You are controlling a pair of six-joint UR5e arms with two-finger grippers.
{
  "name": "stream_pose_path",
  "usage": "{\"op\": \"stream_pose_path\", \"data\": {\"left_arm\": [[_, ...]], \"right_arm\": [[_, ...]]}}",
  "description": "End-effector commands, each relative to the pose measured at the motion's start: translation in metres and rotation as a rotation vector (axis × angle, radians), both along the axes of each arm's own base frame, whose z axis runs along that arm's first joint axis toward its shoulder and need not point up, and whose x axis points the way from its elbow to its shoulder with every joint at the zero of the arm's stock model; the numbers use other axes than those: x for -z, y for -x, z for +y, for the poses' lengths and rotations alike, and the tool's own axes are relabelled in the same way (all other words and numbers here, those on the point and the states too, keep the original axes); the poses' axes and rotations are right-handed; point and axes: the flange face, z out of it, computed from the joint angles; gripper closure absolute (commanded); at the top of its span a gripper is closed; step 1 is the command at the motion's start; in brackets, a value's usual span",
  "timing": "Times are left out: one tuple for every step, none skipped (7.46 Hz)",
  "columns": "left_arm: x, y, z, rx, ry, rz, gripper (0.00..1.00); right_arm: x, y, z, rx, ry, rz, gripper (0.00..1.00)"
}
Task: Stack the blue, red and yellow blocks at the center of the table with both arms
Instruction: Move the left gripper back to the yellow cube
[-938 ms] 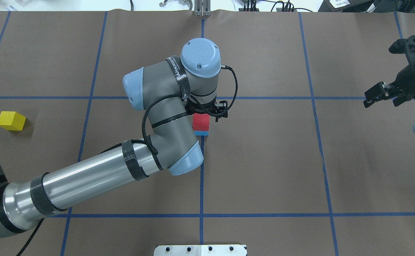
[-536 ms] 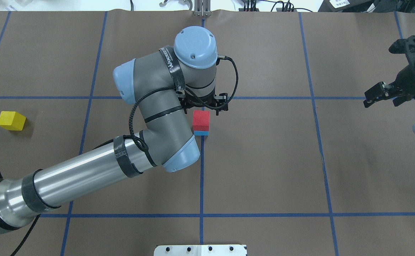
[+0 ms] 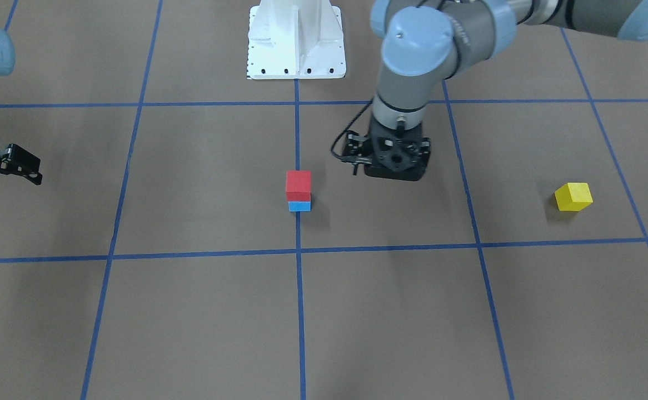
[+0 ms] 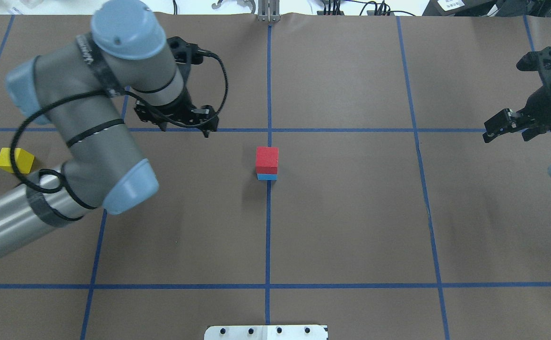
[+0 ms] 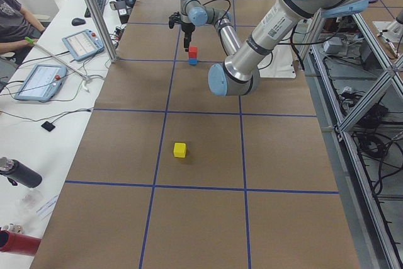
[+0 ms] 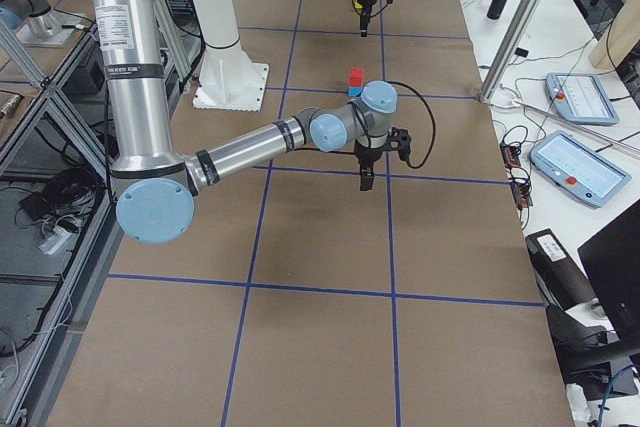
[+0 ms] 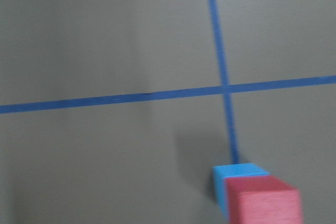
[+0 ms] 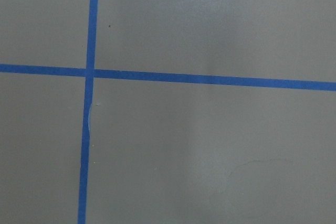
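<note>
Your yellow block (image 3: pixel 573 196) sits alone on the worktop (image 3: pixel 190 311), well out to the robot's left of the red block (image 4: pixel 267 159), which is stacked on the blue block (image 4: pixel 266 177). The left gripper (image 4: pixel 184 128), jaws spread and empty, hangs on that same side of the stack, so it's nearer. The right gripper (image 4: pixel 504 131), jaws also spread, is far off the stack's other side. The front-facing view shows the cube whole and turned off the grid lines; overhead, the left arm's cable crosses it.

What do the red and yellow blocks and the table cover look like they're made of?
The red block: likely painted wood or dense foam; matte, crisp edges. The yellow block: same look, matte, no glare. The table cover: brown paper, seemingly; matte, faint creases.
</note>
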Motion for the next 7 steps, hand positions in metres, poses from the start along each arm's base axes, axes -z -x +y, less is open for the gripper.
{"op": "stream_pose_path", "data": {"left_arm": [[-0.119,0.107,-0.023,-0.103,-0.075,-0.095,0.00],[-0.193,0.165,-0.033,-0.134,-0.133,-0.135,0.00],[-0.256,0.206,-0.046,-0.137,-0.171,-0.154,0.00],[-0.309,0.219,-0.059,-0.160,-0.158,-0.152,0.00],[-0.343,0.231,-0.067,-0.145,-0.110,-0.167,0.00],[-0.360,0.238,-0.067,-0.129,-0.074,-0.176,0.00],[-0.372,0.241,-0.054,-0.135,-0.047,-0.163,0.00]], "right_arm": [[0.001,-0.001,0.000,-0.002,-0.002,-0.002,0.00],[0.002,-0.001,0.000,-0.002,-0.002,-0.002,0.00],[0.001,0.000,0.000,-0.001,-0.003,0.002,0.00],[0.001,0.000,0.000,-0.001,-0.003,0.002,0.00],[0.002,-0.001,0.000,-0.004,-0.004,0.000,0.00],[0.003,0.000,0.001,-0.003,-0.005,0.000,0.00],[0.004,0.000,0.001,-0.003,-0.009,-0.003,0.00]]}}
